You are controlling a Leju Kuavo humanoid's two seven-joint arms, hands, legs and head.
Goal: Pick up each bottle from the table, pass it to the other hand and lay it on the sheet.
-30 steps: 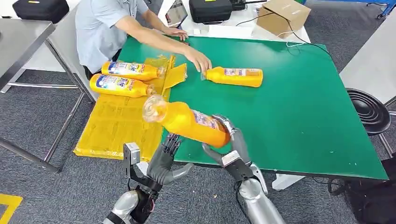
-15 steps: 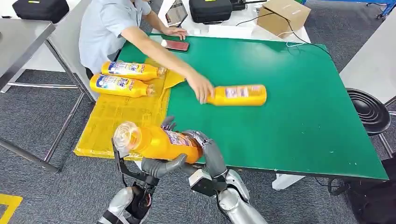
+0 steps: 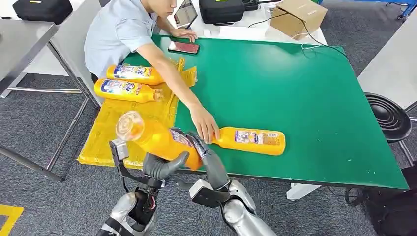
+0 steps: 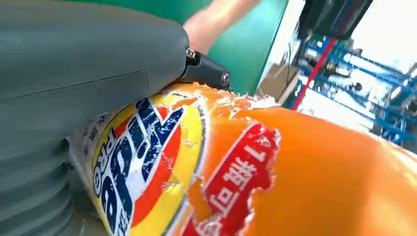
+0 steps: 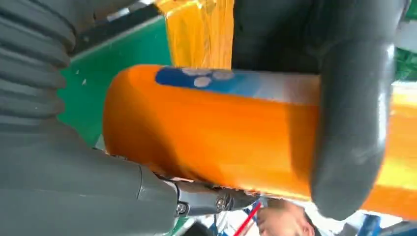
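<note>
Green table (image 3: 314, 98) near edge, both hands gripping orange bottle (image 3: 162, 140)

Probably a lab: green work table (image 3: 305, 98), equipment cases (image 3: 221, 10).

The green table (image 3: 305, 98) is seen from high above, looking forward and down. The held bottle (image 3: 162, 140) is viewed very closely by both wrist cameras and shared across all views.
</note>
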